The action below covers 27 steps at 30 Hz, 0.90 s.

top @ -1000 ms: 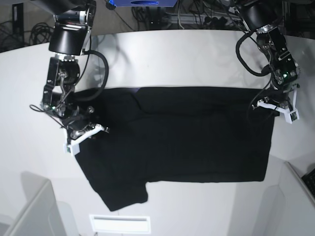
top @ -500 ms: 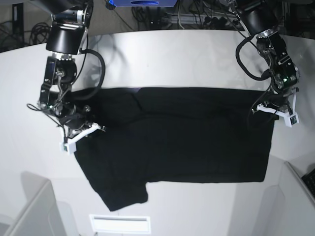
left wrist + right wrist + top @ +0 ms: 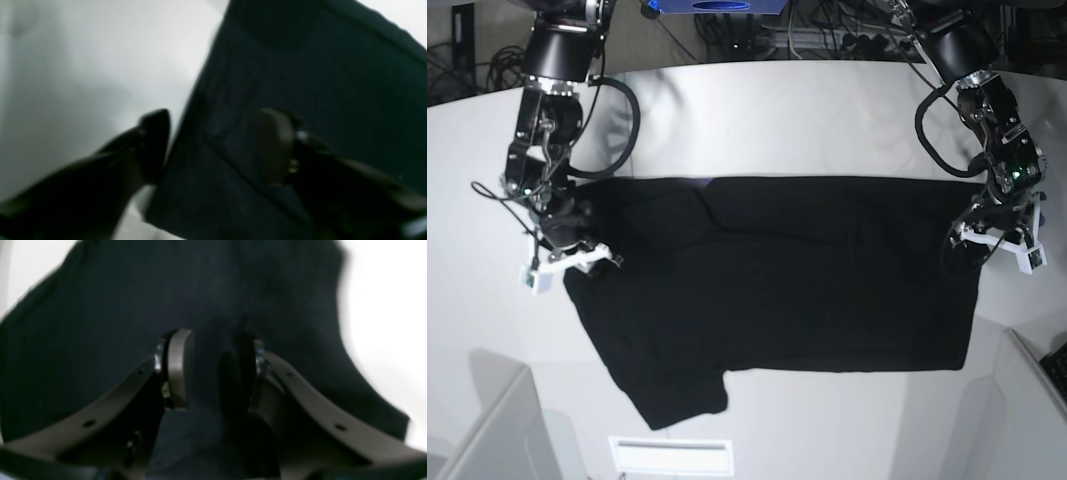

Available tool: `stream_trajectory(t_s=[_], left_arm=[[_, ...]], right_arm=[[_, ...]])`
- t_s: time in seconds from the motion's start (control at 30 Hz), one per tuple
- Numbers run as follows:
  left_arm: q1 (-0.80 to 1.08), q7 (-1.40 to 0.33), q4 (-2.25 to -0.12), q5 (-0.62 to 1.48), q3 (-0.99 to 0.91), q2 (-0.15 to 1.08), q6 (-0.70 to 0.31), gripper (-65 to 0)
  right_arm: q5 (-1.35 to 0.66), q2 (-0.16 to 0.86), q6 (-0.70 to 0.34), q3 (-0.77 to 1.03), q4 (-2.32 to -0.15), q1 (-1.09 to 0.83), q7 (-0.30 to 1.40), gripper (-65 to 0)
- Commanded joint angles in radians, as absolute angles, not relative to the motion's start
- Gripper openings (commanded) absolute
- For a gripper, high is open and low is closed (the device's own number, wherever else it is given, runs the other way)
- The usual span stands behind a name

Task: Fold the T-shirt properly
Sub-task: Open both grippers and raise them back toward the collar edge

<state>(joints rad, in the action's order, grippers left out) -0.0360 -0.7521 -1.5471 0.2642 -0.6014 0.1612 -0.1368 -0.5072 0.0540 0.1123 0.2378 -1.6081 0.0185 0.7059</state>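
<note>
Base view: the T-shirt [image 3: 777, 285], plain black side up, lies spread flat across the middle of the white table [image 3: 757, 110], filling most of the frame's centre. 1 short sleeve juts toward the lower left of the frame; the straight hem runs down the right side.

The right gripper [image 3: 567, 265] sits at the shirt's left edge, in the left-centre of the frame. In the right wrist view its 2 fingers [image 3: 178, 368] stand a narrow gap apart over black cloth, with a raised ridge of fabric [image 3: 213, 350] lying between them; the blur does not show whether the pads actually pinch it.

The left gripper [image 3: 999, 243] is at the shirt's right edge, in the right-centre of the frame. In the left wrist view its jaws are spread wide: 1 finger [image 3: 153, 143] is over bare table just beside the cloth's border, the other over the shirt, so the edge of the fabric [image 3: 186, 133] lies between them without being clamped.

A white slotted tray [image 3: 670, 455] appears at the bottom edge of the base view; its contents cannot be made out.
</note>
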Motion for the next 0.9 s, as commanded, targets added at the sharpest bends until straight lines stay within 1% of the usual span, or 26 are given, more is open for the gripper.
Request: stream_trajectory(t_s=[0.0, 0.07, 0.17, 0.2, 0.27, 0.3, 0.37, 0.47, 0.57, 0.77, 0.87], left_arm=[[-0.048, -0.73, -1.573, 0.277, -0.604, 0.186, -0.139, -17.4], [-0.038, -0.736, -1.615, 0.277, -0.607, 0.191, -0.139, -16.1], [0.054, -0.736, -1.704, 0.298, -0.697, 0.168, -0.143, -15.8], [0.082, -0.736, -1.727, 0.329, -0.727, 0.147, -0.145, -15.5], [0.142, -0.734, -1.742, 0.398, -0.791, 0.128, -0.145, -15.5], [0.174, -0.734, -1.742, 0.443, -0.822, 0.125, -0.145, -15.3], [0.239, -0.733, -1.738, 0.539, -0.866, 0.125, -0.145, -15.3], [0.325, -0.73, -1.73, 0.636, -0.895, 0.131, -0.145, -15.3], [0.357, -0.73, -1.728, 0.661, -0.909, 0.131, -0.145, -15.3], [0.349, -0.73, -1.725, 0.659, -0.905, 0.125, -0.145, -15.3], [0.318, -0.731, -1.715, 0.659, -0.905, 0.124, -0.145, -15.3]], right_arm=[[-0.512, 0.061, 0.137, 0.24, -1.662, 0.015, 0.665, -42.2], [-0.513, 0.056, 0.202, 0.24, -1.727, -0.035, 0.639, -42.2], [-0.519, 0.051, 0.266, 0.242, -1.799, -0.113, 0.63, -41.9], [-0.521, 0.047, 0.285, 0.242, -1.819, -0.142, 0.63, -40.8], [-0.541, 0.019, 0.306, 0.254, -1.845, -0.189, 0.628, -35.9], [-0.556, 0.005, 0.309, 0.282, -1.856, -0.213, 0.628, -32.6], [-0.602, -0.033, 0.309, 0.341, -1.86, -0.254, 0.628, -27.9], [-0.644, -0.058, 0.309, 0.404, -1.857, -0.294, 0.628, -24.3], [-0.647, -0.056, 0.309, 0.42, -1.813, -0.302, 0.628, -23.7], [-0.647, -0.051, 0.303, 0.42, -1.755, -0.263, 0.628, -23.7], [-0.641, -0.051, 0.249, 0.421, -1.722, -0.234, 0.628, -24.2]])
